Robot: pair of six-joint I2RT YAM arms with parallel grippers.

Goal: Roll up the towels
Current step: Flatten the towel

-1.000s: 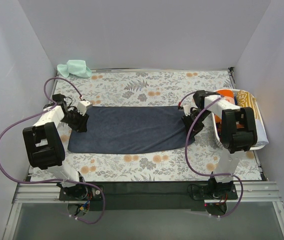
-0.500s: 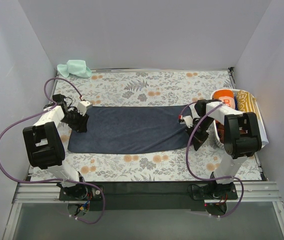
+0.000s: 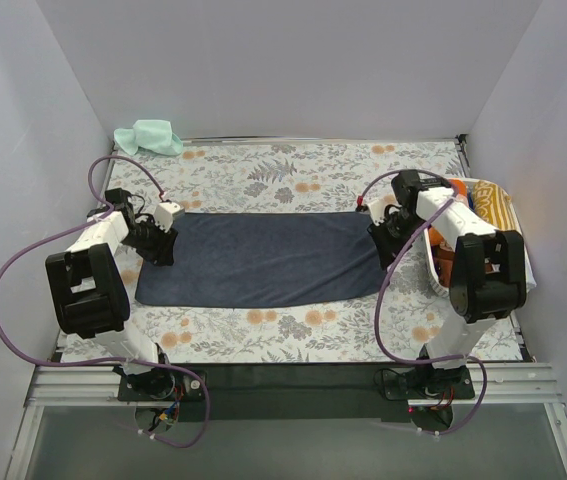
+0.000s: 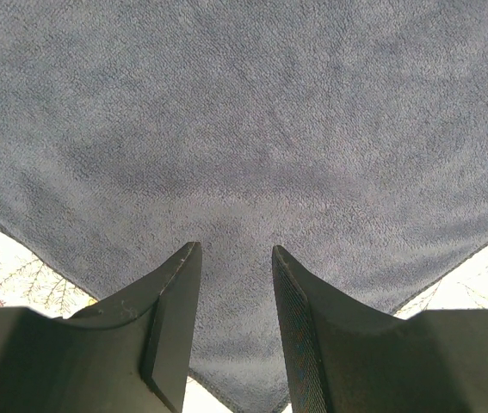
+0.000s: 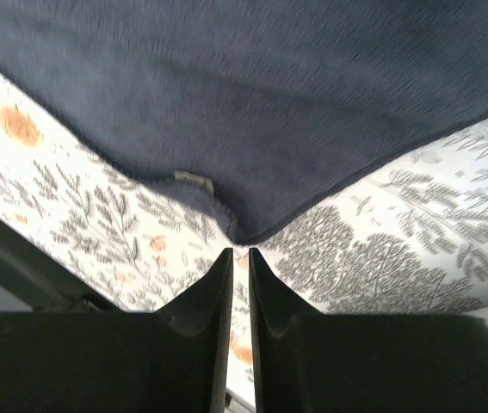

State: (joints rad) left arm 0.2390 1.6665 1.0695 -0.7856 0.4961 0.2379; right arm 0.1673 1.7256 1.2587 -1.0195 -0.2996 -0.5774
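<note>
Top view: navy towel point(image 3: 258, 258) lies flat on floral covering point(image 3: 283, 170). Left gripper point(image 3: 161, 245) at its left end, right gripper point(image 3: 383, 238) at right end.
Advice: start roll from one short edge, keep tight and square.
Left wrist: jaws moderately apart over towel, empty.
Right wrist: jaws almost together, empty, just off towel corner.

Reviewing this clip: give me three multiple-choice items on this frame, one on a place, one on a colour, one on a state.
1. Where does the mint green towel lie? A) far-left corner B) near-right corner C) mid-table
2. What colour is the spread-out towel? A) orange B) dark navy C) brown
3. The left gripper is: A) open B) shut on a towel C) out of view

Answers: 1 A, it sits bunched at the overhead view's top left; 2 B, it looks navy in every view; 3 A, its fingers stand apart above that towel.
</note>
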